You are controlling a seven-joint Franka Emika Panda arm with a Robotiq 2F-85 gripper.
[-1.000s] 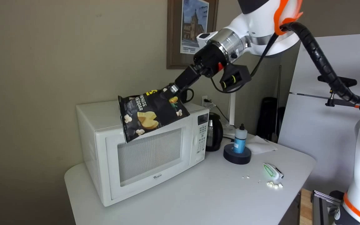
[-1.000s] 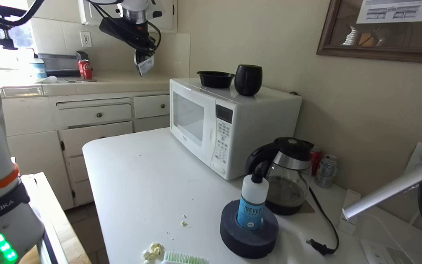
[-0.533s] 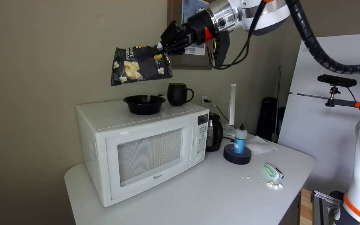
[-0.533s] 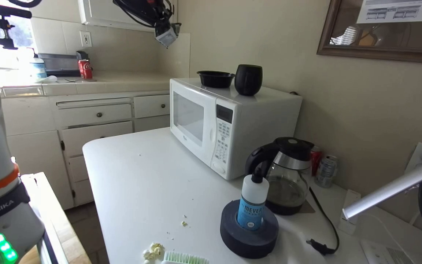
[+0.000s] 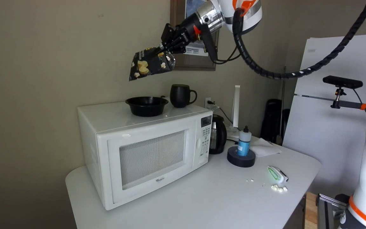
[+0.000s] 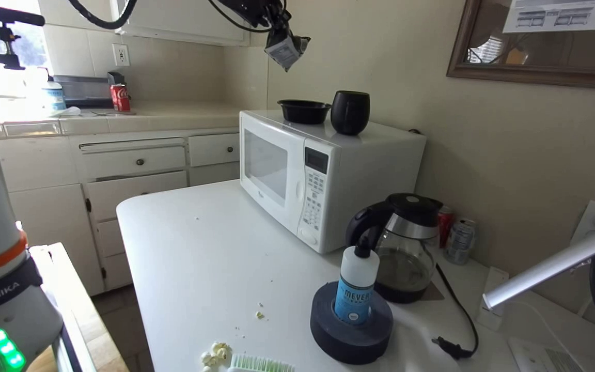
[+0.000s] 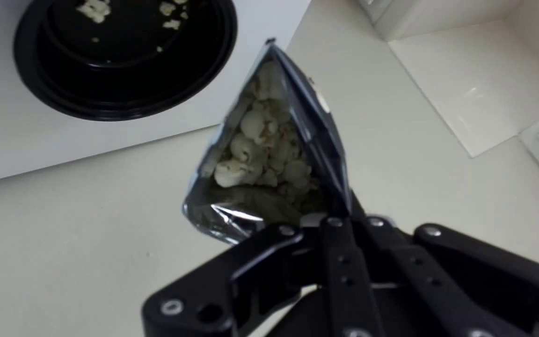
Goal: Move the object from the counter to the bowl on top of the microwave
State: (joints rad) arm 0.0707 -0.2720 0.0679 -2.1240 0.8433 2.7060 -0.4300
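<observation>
Black popcorn bag [image 5: 149,65] held in the air, higher than the microwave [image 5: 152,159], pinched tight in the gripper [image 5: 160,48]; apart from the bowl [image 5: 147,110] and above rim level, though directly over it or off to one side, hard to tell. Seemingly done: pick-up from the counter [image 5: 199,200] and carry to near the bowl. In the wrist view, a few popcorn pieces [image 7: 94,10] in the bowl, and much more popcorn [image 7: 274,157] inside the bag's open mouth, turned toward that view. Probably left: tipping the mouth down to pour, or lowering the whole bag. Arm [image 5: 210,15] raised high, slanting down from upper right in an exterior view, gripper angled rather than pointing straight down. Mug [image 5: 179,96] just beside the bowl.
</observation>
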